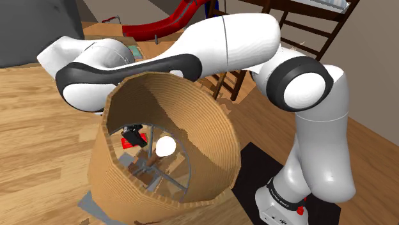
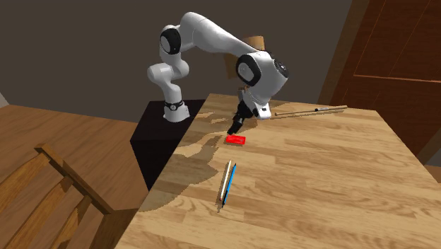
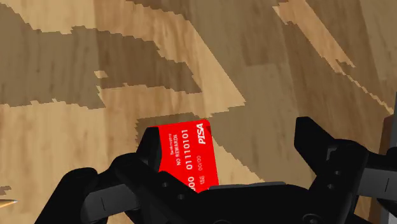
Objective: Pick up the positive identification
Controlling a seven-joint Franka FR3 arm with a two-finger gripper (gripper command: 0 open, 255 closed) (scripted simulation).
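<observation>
Right, shoulder view first: a big ribbed wooden shell [image 1: 192, 128] sits right in front of the camera. It could be a basket or a lampshade, hard to say, and it blocks most of the desk. Through its open mouth the black gripper [image 1: 133, 134] shows, with the red card [image 1: 142, 144] just beneath it and a white ball [image 1: 166, 147] close beside them. The white arm [image 1: 211, 45] arches over the shell's top.

Over to the second exterior view, a far better sightline. The red card [image 2: 236, 140] lies flat on the wooden desk [image 2: 318, 177], toward the end where the black stand [image 2: 152, 141] is. The gripper [image 2: 234, 127] hangs just above the card on the stand side, pointing down. Two thin sticks [image 2: 226, 182], one pale and one blue, lie side by side well apart from the card, nearer this camera. A long thin rod [image 2: 311, 110] lies beyond the arm. A wooden chair [image 2: 56, 191] stands off the desk at this view's lower left.

Now the wrist view: the gripper [image 3: 229, 137] has its fingers [image 3: 318, 146] spread wide, clasping nothing. The red card [image 3: 188, 156] lies on the desk beside one finger, which hides its corner, and the other finger is well apart from it. White print on it reads PISA.
</observation>
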